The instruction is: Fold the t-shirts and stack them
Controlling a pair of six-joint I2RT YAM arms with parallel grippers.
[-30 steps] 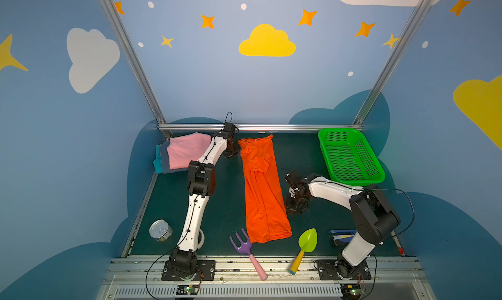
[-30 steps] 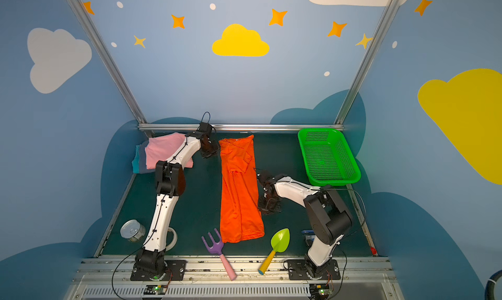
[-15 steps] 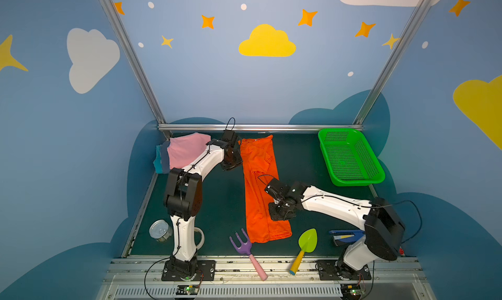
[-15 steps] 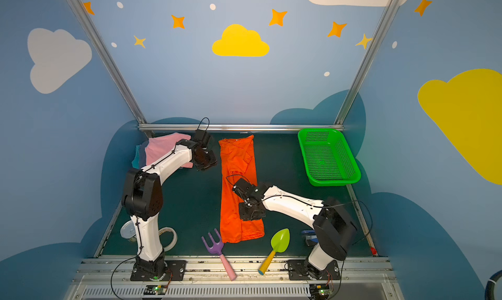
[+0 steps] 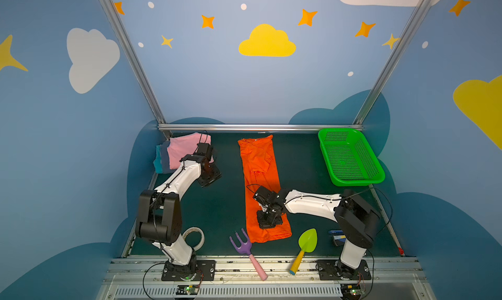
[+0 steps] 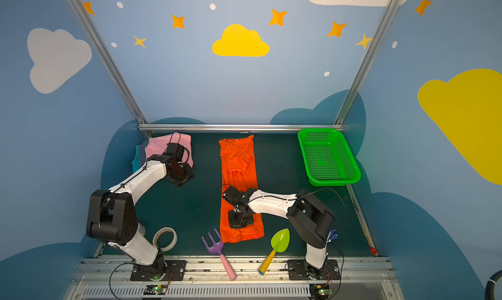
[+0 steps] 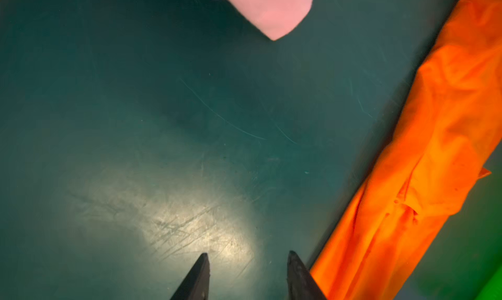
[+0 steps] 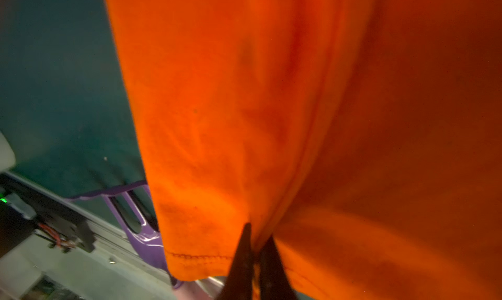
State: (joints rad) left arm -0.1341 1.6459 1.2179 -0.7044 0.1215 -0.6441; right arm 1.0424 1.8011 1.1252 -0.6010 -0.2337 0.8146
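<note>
Right pincer [image 8: 258, 234] tight on orange t-shirt [image 8: 244, 94], purple rake [image 5: 241, 245] just beside.

Both top views look down over the whole worktop [image 5: 225, 203]; wrist cameras sit close behind left pincer [image 7: 247, 253] and right pincer [image 8: 258, 230], sharing the orange t-shirt [image 7: 434, 149].

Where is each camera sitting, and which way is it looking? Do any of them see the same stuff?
Both top views: high at the front, looking down over the whole table; left arm, right arm, orange t-shirt, green basket show.
Left wrist: on the left arm, facing down past the open left gripper at bare table, a pink t-shirt corner.
Right wrist: on the right arm, close over the orange t-shirt; right gripper shut, pinching a fold; purple rake near its hem.
Shared: every view shows the orange t-shirt.
</note>
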